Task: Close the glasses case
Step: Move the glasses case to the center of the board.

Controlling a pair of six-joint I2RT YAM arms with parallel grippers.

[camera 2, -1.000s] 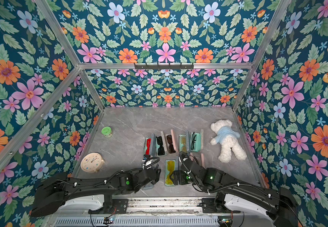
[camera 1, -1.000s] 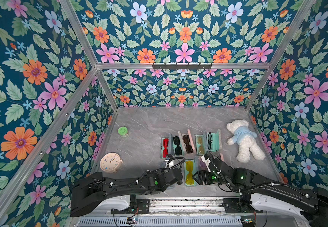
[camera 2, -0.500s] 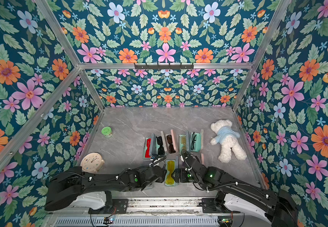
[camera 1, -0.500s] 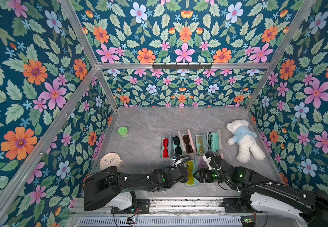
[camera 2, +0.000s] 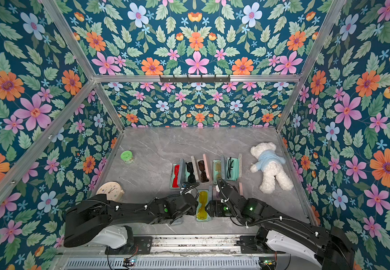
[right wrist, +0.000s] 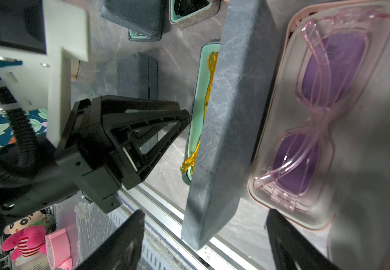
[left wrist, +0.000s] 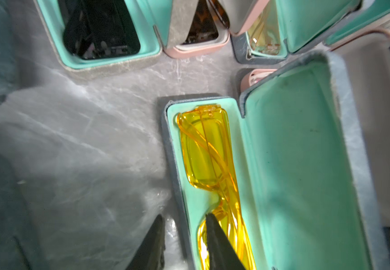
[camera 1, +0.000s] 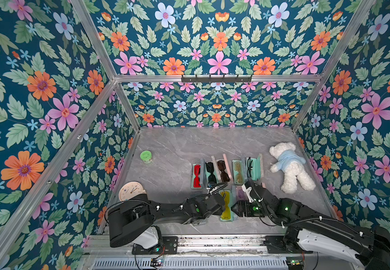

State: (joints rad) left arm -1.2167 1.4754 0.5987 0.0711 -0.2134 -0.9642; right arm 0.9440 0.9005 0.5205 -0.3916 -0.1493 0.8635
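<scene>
The glasses case [camera 1: 226, 218] lies open near the table's front edge in both top views, mint-lined, with yellow glasses [left wrist: 205, 152] in its base. Its grey lid [right wrist: 226, 117] stands up on its long edge. My left gripper [left wrist: 184, 216] straddles the base's long wall [left wrist: 174, 149]: one finger is outside on the table, the other inside against the yellow glasses, and a gap still shows beside the wall. My right gripper [right wrist: 205, 211] is wide open, and the lid's end sits between its fingers without touching them.
A pink case with purple glasses [right wrist: 318, 105] lies right beside the lid. A row of open cases [camera 1: 224, 171] stands behind. A closed dark case [right wrist: 138, 77] is near the left arm. A teddy bear [camera 1: 289, 168], a clock [camera 1: 131, 190] and a green jar [camera 1: 146, 156] lie farther off.
My left arm has reached right to the yellow-glasses case and its jaws have narrowed around the base wall. The right gripper has narrowed slightly and barely moved.
</scene>
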